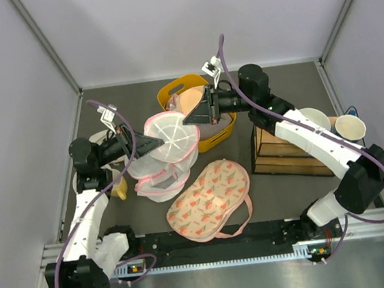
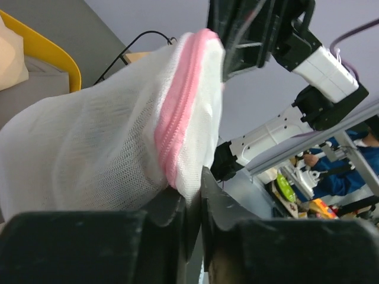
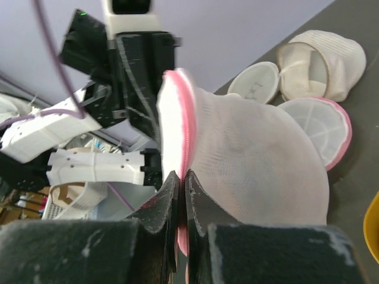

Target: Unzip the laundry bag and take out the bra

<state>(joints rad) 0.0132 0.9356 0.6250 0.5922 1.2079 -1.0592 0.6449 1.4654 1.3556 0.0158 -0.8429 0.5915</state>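
**Bag pinched at both ends, zip looks closed**

Left gripper point(image 2: 198, 184): fingers pressed together on the rim of the bag point(image 1: 170, 134), with mesh and zip point(image 2: 177, 112) bunched between them. Right gripper point(image 3: 182, 184): fingers also pressed together, nipping the pink zip edge on the opposite side. Can't tell if that's the pull tab or just tape.

Why like this: the upper dome is up off the table point(image 1: 287, 196), stretched between my two hands, with the zip line edge-on to each wrist camera. My read is that left anchors and right pulls. Tension across the rim should let the slider run instead of dragging floppy mesh along. The lower dome point(image 1: 163, 186), also pink-edged, sits beneath the held one, next to some plain white mesh point(image 1: 141, 167).

The zip looks closed along the stretch I can see, so I judge the unzip is not really started.

Bra: can't make it out through the mesh in any view. A yellow mug point(image 1: 119, 187) shows beside my left arm. It's not the bra. The peach bra point(image 1: 191, 101) in the basket point(image 1: 164, 92) isn't the target.

Risk: if right only has tape, a pull just stretches the bag.
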